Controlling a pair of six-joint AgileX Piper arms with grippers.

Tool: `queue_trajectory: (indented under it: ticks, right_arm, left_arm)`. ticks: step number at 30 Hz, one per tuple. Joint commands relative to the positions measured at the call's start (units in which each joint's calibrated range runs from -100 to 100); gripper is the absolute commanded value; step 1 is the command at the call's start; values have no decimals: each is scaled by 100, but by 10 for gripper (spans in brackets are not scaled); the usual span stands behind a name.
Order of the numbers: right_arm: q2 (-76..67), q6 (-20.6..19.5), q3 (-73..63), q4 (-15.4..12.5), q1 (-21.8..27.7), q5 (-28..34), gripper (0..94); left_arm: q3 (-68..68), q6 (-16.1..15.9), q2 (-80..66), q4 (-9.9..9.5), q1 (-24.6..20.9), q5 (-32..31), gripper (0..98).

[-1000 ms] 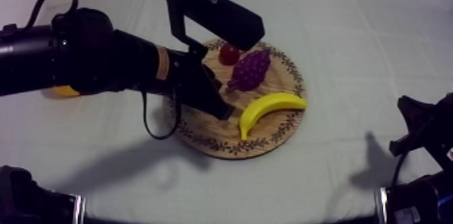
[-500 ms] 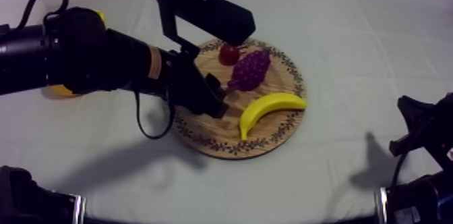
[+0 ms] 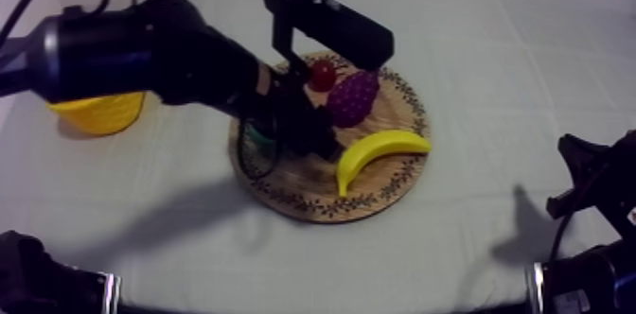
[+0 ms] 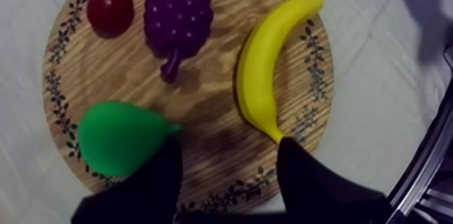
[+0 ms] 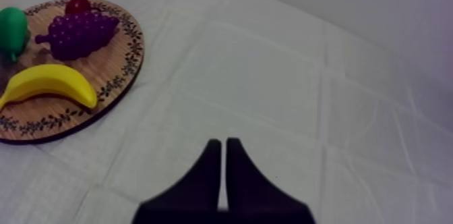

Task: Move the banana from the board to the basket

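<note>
The yellow banana point(image 3: 379, 152) lies curved on the right half of the round wooden board point(image 3: 303, 185). My left gripper point(image 3: 322, 144) hangs over the board's middle, just left of the banana. In the left wrist view its fingers point(image 4: 305, 179) stand apart with nothing between them, so the left gripper point(image 4: 229, 173) is open above bare board point(image 4: 209, 112), with the banana point(image 4: 259, 78) a little beyond one fingertip. The yellow basket point(image 3: 99, 112) stands at the far left of the table. My right gripper point(image 5: 222, 166) is shut over bare cloth, low at the right side point(image 3: 577, 181).
Sharing the board are a purple bunch of grapes point(image 4: 178, 14), a small red fruit point(image 4: 110, 11) and a green pear point(image 4: 121, 135), which lies close beside my other left finger. My left arm crosses the table between basket and board.
My left arm has swung right and farther over the board, uncovering the basket. Its fingers have parted. The fruit and the right arm have not moved.
</note>
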Motion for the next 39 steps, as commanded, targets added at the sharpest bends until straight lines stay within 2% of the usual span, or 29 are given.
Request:
queue_trajectory:
  ticks: [1,7,15,21,39]
  right_arm:
    - [-4,-1,-3,-3,-3,2,5]
    - [-4,-1,-3,-3,-3,2,5]
    - [-4,-1,-3,-3,-3,2,5]
    - [-4,-1,-3,-3,-3,2,5]
    - [-4,-1,-3,-3,-3,2,5]
  left_arm:
    - [-498,-74,396,50,12,320,543]
    - [-1256,-173,1177,165,44,939,540]
    - [-2207,-195,2023,200,121,1732,536]
    - [-3051,-328,2626,272,159,2271,532]
    - [-5233,-319,4060,302,86,4073,490]
